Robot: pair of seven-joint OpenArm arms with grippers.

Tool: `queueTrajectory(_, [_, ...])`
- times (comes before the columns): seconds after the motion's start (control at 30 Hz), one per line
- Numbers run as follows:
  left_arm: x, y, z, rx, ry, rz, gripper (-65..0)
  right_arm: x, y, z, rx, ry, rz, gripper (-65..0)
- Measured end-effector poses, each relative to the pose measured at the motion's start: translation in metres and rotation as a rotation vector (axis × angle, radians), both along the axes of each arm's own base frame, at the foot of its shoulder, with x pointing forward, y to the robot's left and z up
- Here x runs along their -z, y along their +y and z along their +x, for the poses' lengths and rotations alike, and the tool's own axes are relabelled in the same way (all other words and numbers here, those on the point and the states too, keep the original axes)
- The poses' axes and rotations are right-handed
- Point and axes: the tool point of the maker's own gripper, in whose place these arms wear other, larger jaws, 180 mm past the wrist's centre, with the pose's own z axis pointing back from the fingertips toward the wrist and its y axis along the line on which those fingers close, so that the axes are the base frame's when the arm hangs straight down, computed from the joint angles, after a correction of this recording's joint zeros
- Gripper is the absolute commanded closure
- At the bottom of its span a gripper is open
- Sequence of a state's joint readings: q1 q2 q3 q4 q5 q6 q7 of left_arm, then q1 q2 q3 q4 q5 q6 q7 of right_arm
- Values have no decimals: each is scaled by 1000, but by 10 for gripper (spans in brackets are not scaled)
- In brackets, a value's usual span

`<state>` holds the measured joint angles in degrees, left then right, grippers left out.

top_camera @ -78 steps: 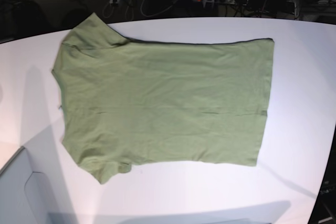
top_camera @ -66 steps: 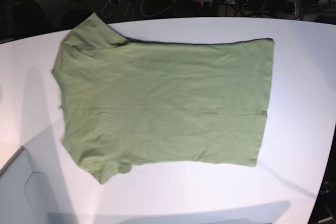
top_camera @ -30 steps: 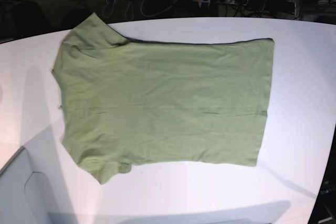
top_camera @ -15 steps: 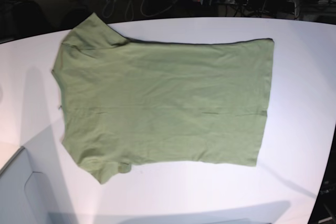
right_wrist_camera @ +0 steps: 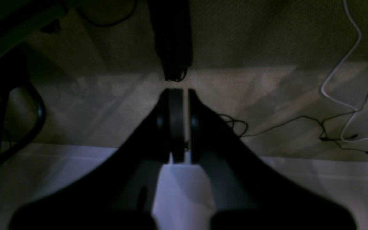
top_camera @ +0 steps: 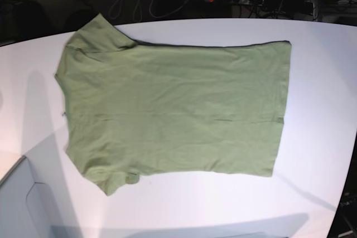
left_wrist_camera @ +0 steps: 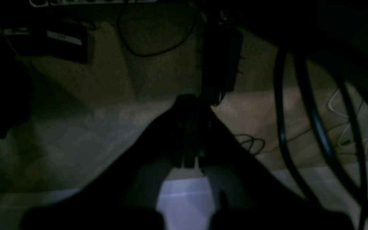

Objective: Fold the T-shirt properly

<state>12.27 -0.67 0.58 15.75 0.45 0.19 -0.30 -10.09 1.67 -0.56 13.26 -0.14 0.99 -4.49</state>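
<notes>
The T-shirt is lying spread flat on the white counter, filling most of its middle. Its sleeves are pointing toward the counter's left side in the base view, and its straight hem is running down near the counter's right side. One sleeve is reaching toward the counter's far edge, the other toward its near edge, where the cloth is bunching a little. Faint creases are crossing the body of the T-shirt.

Neither hand is touching the T-shirt; both are hanging beyond the counter's far edge, over a dim carpeted floor. The right hand is showing its two black fingers pressed together, holding nothing, with the counter's white edge below them. The left hand is also pressed together and empty, though its view is very dark. Black cables are hanging past the left hand, and thin wires are trailing across the floor beyond the right hand.
</notes>
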Motion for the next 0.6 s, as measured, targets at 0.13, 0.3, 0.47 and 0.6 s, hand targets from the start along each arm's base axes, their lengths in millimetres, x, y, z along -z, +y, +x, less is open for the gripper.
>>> queueTrajectory(0.13, [-2, 0, -9, 0, 10, 0, 0, -4, -4, 1, -6, -43, -5, 0])
queueTrajectory(0.3, [-11, 3, -4, 7, -54, 1, 0, -14, -9, -3, -16, -86, -10, 0])
queueTrajectory(0.47, [-32, 20, -11, 13, -129, 27, 0, -31, -13, -12, -30, -144, -12, 0])
queueTrajectory(0.6, [-62, 33, -21, 55, -181, 35, 0, -59, -18, -23, -68, -153, -11, 0])
